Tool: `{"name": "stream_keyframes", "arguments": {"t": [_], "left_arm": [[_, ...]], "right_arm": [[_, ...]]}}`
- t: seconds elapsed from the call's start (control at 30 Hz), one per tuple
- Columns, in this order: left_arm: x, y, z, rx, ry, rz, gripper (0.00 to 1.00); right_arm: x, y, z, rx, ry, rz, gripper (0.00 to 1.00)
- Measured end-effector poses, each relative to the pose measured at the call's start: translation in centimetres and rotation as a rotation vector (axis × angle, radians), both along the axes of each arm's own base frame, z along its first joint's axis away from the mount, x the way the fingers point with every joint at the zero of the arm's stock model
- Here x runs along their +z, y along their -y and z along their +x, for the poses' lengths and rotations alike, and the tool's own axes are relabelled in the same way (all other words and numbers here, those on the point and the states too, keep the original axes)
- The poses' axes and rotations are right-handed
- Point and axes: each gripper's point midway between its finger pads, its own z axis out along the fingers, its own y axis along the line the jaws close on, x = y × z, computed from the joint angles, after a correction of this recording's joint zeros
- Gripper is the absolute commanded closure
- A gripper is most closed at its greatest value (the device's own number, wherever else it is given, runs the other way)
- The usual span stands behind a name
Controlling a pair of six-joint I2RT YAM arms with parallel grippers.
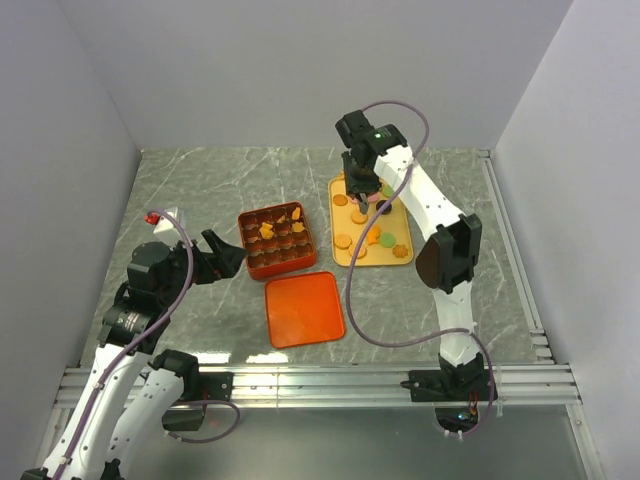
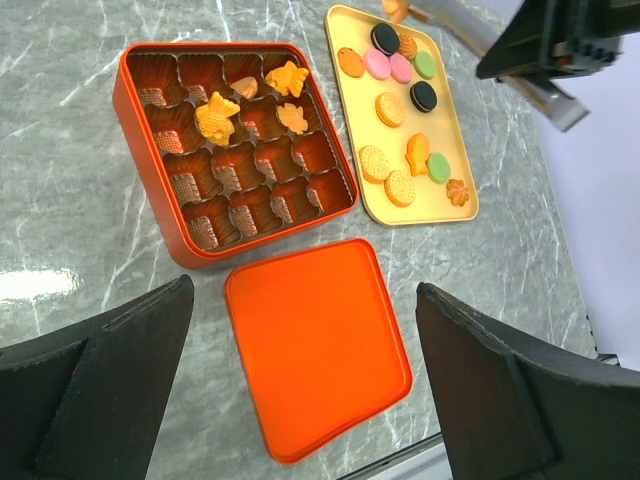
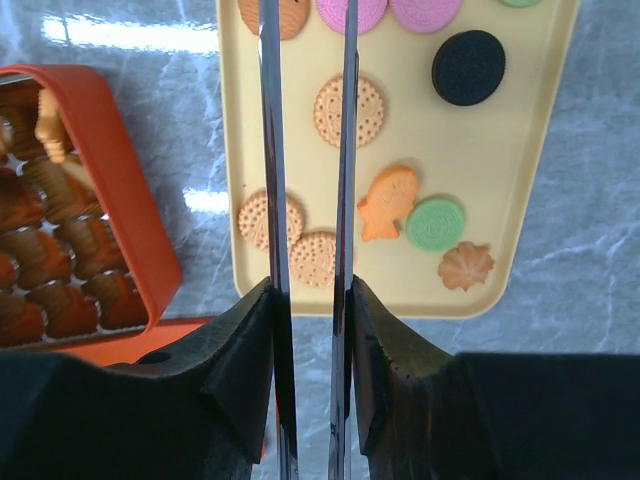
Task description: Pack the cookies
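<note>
Right hand (image 1: 360, 196) pinches an orange cookie (image 2: 396, 8) over the tray (image 3: 480, 160); left hand (image 2: 305, 288) gapes wide, empty.

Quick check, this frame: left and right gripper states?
Left gripper: open, holding nothing.
Right gripper: fingers nearly together above the tray, tips out of sight; cannot tell whether it holds anything.
</note>
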Motion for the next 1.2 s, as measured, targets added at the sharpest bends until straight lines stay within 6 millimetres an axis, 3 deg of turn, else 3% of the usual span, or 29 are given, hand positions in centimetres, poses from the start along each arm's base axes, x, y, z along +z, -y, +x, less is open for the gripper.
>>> {"name": "stream_keyframes", "arguments": {"t": [0.13, 0.37, 0.67, 0.9, 1.2], "left_arm": [[0.0, 0.0, 0.0, 0.000, 0.000, 0.000, 0.01], [0.0, 0.0, 0.0, -0.001, 0.000, 0.000, 0.01], [0.0, 0.1, 0.0, -0.008, 0.000, -0.003, 0.01], [0.0, 0.1, 0.0, -0.008, 0.000, -0.003, 0.01], [0.0, 0.2, 0.0, -0.009, 0.000, -0.003, 0.01]], "right_arm": [[1.7, 0.1, -0.7, -0.004, 0.023, 0.028, 0.71], [2.8, -0.6, -3.4, 0.031, 0.008, 0.061, 0.72], [4.7, -6.2, -8.3, 0.169, 0.004, 0.142, 0.72], [4.2, -10.6, -12.0, 0.271, -0.026, 0.179, 0.72], [2.7, -12.3, -14.0, 0.307, -0.062, 0.181, 0.72]]}}
